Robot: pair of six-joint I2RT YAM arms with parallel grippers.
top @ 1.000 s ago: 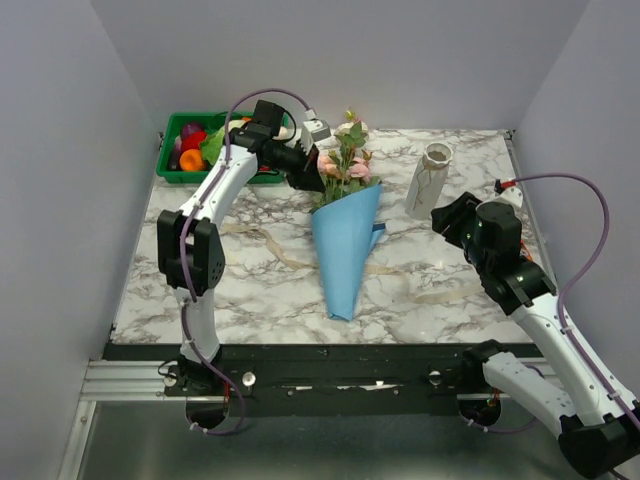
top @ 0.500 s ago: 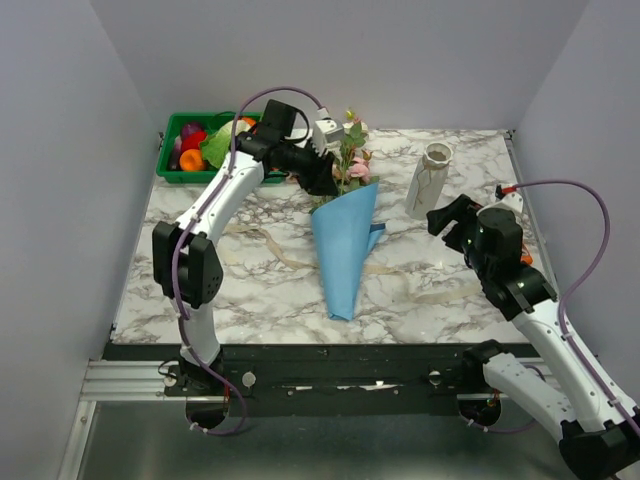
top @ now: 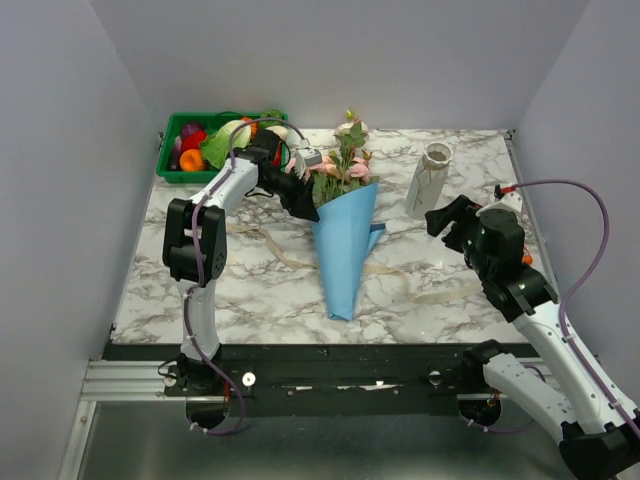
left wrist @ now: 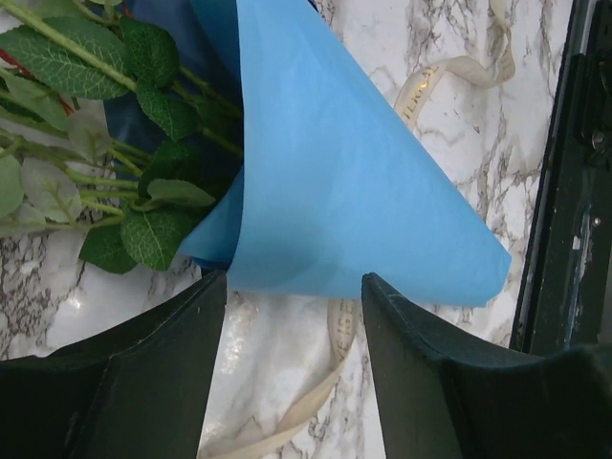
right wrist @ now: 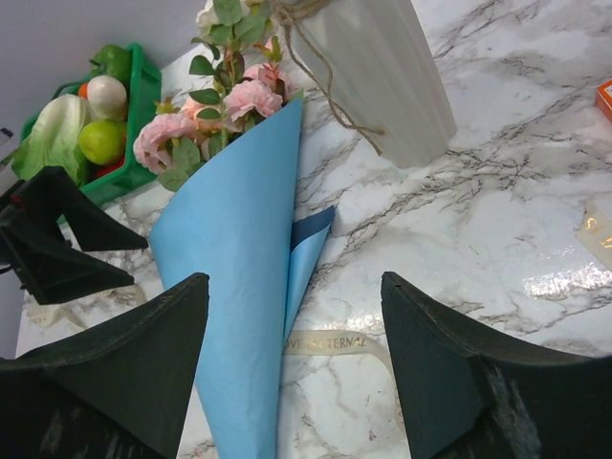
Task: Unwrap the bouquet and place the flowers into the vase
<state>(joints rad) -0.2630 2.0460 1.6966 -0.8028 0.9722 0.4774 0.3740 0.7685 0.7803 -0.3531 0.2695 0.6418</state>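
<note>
Seen from above, a marble table (top: 250, 290) holds the bouquet (top: 345, 240) at the centre of the frame, lying flat. Its blue paper (top: 343, 265) is rolled as a cone, with the tip toward the bottom of the frame and the mouth toward the top. The flowers (top: 345, 165) — pink, cream and peach roses with green leaves — spill from the mouth at upper centre. The paper is wrapped around the stems, so unwrapping appears barely begun. A beige ribbon (top: 268, 245) lies loose on the marble on both sides of the cone, not tied around it.

The vase (top: 430, 180) stands upright at upper right, near the blooms but apart from the paper, with no stems in it.

The left gripper (top: 300, 195) sits at the left edge of the cone's mouth, its fingers (left wrist: 163, 354) spread and pinching nothing. Its wrist view shows the paper's edge just beyond the fingertips, with leaves at upper left, so it seems placed to take that edge.

The right gripper (top: 445, 215) hangs at the right of the frame, below the vase, spread wide and empty. It faces the cone's overlapping flap — probably the seam to peel open.

A green crate (top: 200, 177) of toy vegetables sits at upper left, apart from the work.
</note>
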